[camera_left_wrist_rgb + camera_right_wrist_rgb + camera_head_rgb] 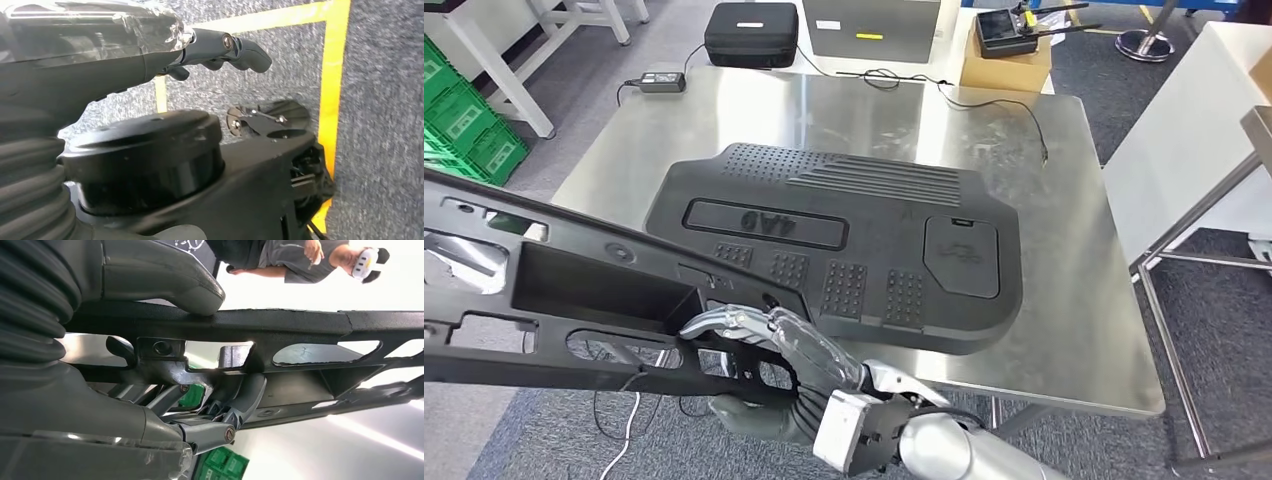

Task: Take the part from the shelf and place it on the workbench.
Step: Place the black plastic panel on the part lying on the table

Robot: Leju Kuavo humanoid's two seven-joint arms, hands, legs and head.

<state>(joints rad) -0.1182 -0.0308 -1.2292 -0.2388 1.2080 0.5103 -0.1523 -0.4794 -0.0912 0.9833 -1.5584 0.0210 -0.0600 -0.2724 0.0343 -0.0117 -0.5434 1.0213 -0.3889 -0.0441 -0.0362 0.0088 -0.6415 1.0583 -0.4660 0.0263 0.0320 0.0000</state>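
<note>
The part is a long black plastic frame with cut-outs, slanting across the lower left, above the near left corner of the steel workbench. My right hand grips its near end. In the right wrist view the thumb presses on one side of the frame and the darker fingers wrap the other side. My left hand hangs over grey carpet with its fingers stretched out and holds nothing.
A large black ribbed panel covers the middle of the workbench. Behind the bench are a black case and a cardboard box, and a power adapter with cables lies on the bench's far left corner. Green crates stand at the left, a white table at the right. A person stands nearby.
</note>
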